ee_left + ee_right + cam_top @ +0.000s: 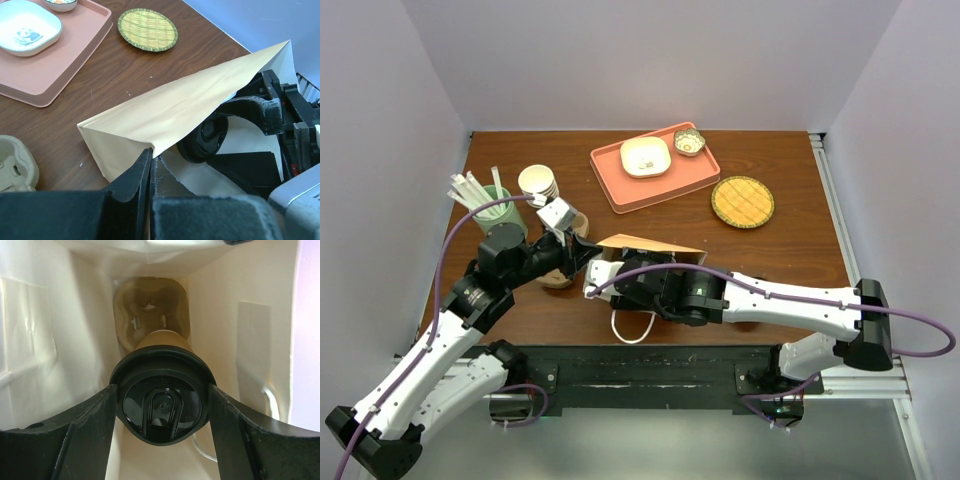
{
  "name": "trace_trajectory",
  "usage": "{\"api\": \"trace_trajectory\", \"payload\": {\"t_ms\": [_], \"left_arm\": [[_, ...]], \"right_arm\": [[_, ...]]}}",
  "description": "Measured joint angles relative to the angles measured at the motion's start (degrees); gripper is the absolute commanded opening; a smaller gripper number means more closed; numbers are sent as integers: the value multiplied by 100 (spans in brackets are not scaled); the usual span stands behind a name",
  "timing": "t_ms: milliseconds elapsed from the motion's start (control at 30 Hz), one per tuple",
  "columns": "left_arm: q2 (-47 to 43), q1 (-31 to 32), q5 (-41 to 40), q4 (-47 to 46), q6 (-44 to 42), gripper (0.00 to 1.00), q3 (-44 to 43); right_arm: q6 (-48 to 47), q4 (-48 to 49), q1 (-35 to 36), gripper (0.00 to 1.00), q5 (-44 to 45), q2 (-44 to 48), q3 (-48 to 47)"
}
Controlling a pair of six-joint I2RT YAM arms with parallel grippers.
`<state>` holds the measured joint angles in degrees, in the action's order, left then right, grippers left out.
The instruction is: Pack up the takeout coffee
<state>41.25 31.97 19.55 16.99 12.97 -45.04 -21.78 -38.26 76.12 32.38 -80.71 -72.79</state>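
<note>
The takeout coffee point(161, 390), a small cup under a round black lid, was inside the brown paper bag point(185, 102), its lid facing the bag's mouth. The right gripper point(162, 407) held it by the lid. Its jaws stood wide, one pressed to each side of the rim, a grip that let the cup travel lengthwise down the bag. Beyond the cup, at the bag's closed end, sat a moulded pulp holder point(150, 305). Whether the cup touched it could not be told.

The bag stood upright near the table's point(790, 250) near edge, left of centre, mouth facing up. The left gripper point(151, 161) was fully closed on the rim of the bag, apparently steadying it to keep the mouth open. The bag's white handle point(632, 325) trailed towards the near edge.

Outside the bag, another pulp piece point(15, 165) rested just beside it. A pink tray point(620, 190) with a white dish point(646, 156) and a small bowl point(689, 142) stood at the far edge. A woven coaster point(742, 201) lay to its right, and a stack of lidless cups point(537, 182) stood towards the far left corner.
</note>
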Motion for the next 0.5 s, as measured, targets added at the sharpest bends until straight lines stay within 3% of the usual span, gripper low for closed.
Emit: {"api": "trace_trajectory", "payload": {"t_ms": [500], "left_arm": [[-31,11,31,57,0,2,26]], "right_arm": [[-35,280,-83,52,111,-63,608]]}}
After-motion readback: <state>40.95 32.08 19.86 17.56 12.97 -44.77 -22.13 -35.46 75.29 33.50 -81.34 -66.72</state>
